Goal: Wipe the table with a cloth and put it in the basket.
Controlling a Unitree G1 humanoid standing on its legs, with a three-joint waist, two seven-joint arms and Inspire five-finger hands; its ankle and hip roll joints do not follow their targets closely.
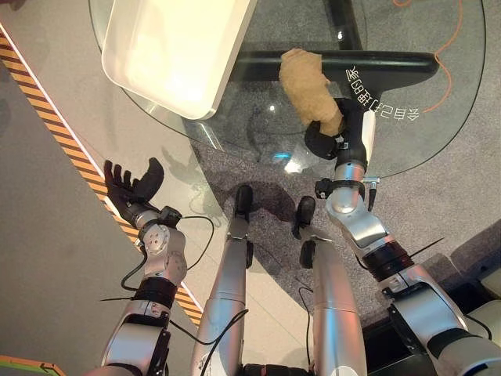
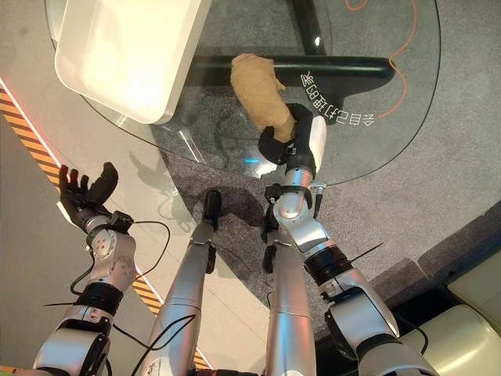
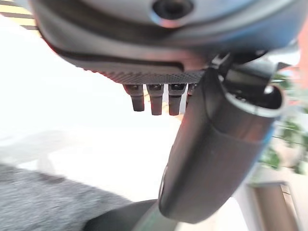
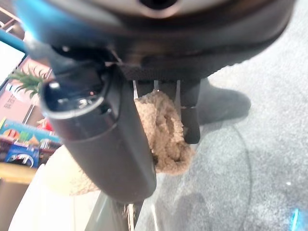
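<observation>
A tan cloth (image 1: 309, 88) lies bunched on the round glass table (image 1: 438, 117), near its front edge. My right hand (image 1: 322, 141) is shut on the cloth's near end; in the right wrist view the cloth (image 4: 163, 130) sits pinched between thumb and fingers (image 4: 190, 115). A white basket (image 1: 176, 51) stands on the table's left part, its inside bare. My left hand (image 1: 131, 186) hangs open off to the left over the floor, away from the table, fingers (image 3: 156, 98) straight.
A black table base bar (image 1: 376, 63) shows through the glass under the cloth. An orange line (image 1: 450, 47) runs on the glass table top at the right. A yellow-and-black striped tape line (image 1: 55, 133) crosses the floor at the left.
</observation>
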